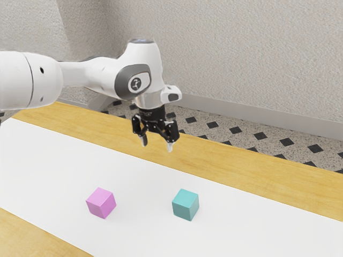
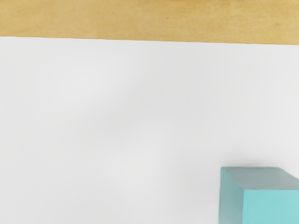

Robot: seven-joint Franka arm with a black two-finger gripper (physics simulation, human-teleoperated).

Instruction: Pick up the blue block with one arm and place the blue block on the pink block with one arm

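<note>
My claw (image 1: 157, 145): wide, empty.
Blue block (image 1: 185, 204): below claw, off-centre.
Approach: I'd centre, square up, then descend.

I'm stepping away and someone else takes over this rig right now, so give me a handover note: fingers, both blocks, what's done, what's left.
The black two-finger gripper hangs above the white mat, fingers open, holding nothing.
The blue cube-shaped block sits on the mat, apart from the pink cube-shaped block, to the exterior view's right of it.
Done: nothing yet.
Left: lower onto the blue block, grasp, lift, set it on the pink block.
</note>
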